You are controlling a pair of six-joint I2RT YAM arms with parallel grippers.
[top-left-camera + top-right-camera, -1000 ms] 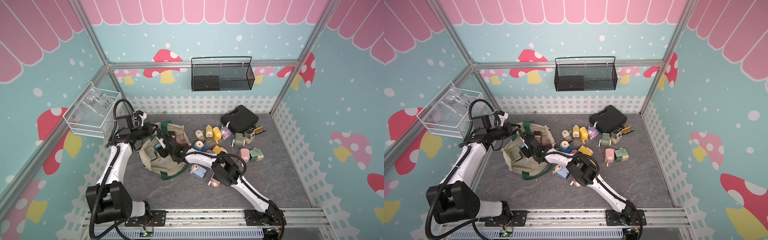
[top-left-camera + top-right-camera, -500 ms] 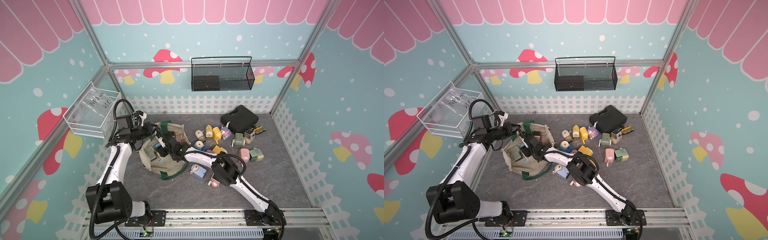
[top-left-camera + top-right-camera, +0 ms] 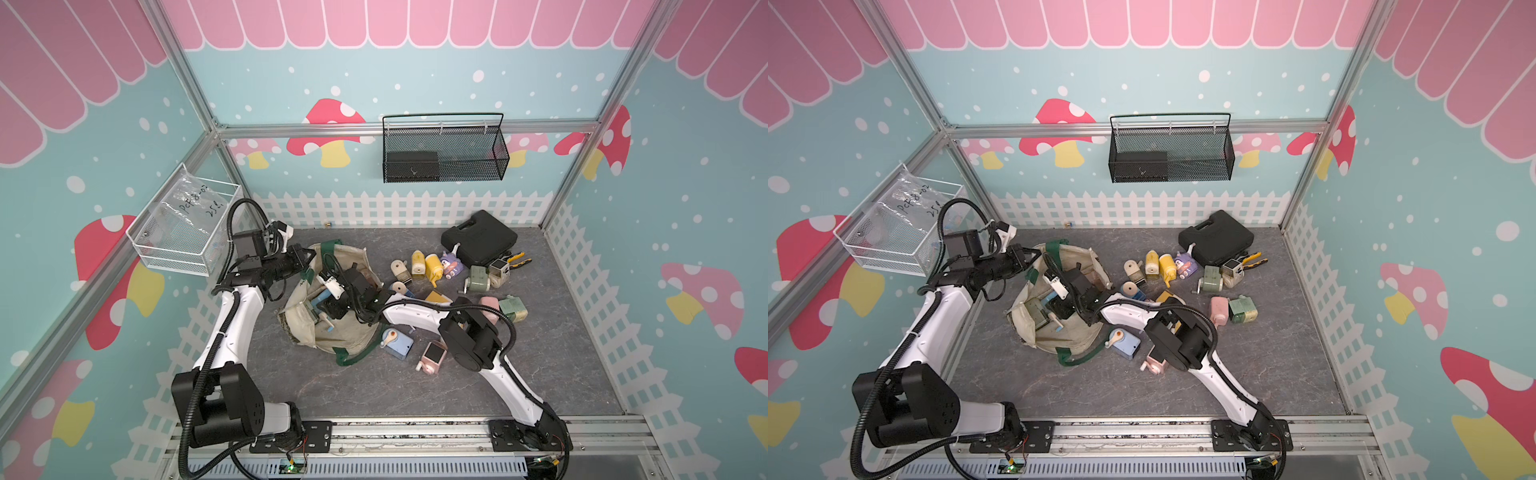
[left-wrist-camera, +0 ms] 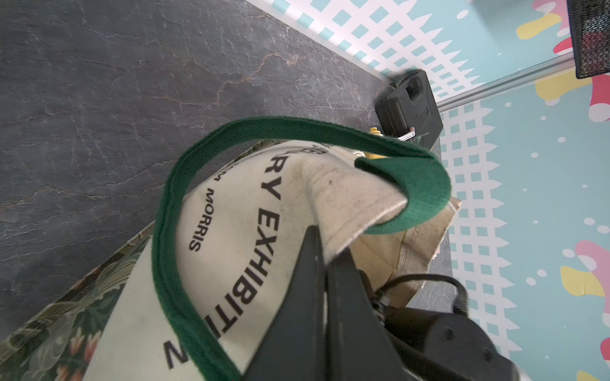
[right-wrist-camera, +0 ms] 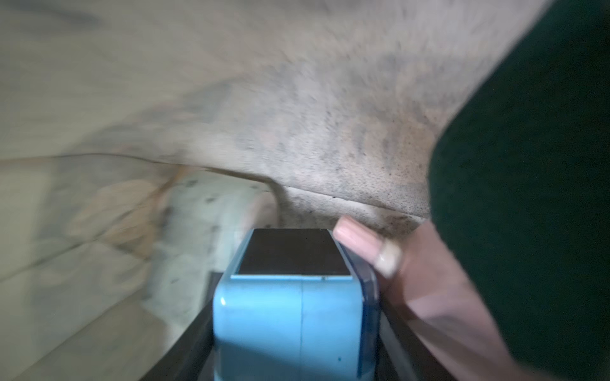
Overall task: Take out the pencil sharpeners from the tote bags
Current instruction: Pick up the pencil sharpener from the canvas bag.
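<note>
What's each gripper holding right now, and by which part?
Left gripper pinches the cream canvas tote bag at its rim, beside the dark green strap. Right gripper, inside the bag, clamps a boxy blue plastic pencil sharpener across its sides.

Dark stone-look surface point(image 3: 540, 374), cluttered.
A bag point(image 3: 301, 328) lies left of centre, loose sharpeners point(image 3: 433, 266) scattered to its right; a case point(image 3: 478, 237) toward the upper right, pliers point(image 3: 517, 259) just beside it.

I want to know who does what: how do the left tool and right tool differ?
The left tool grips the rim of the bag from outside; the right tool reaches inside the bag. The left tool's jaws meet on thin cloth; the right tool's stand apart, closed on a blue sharpener. Both are at one bag.
</note>
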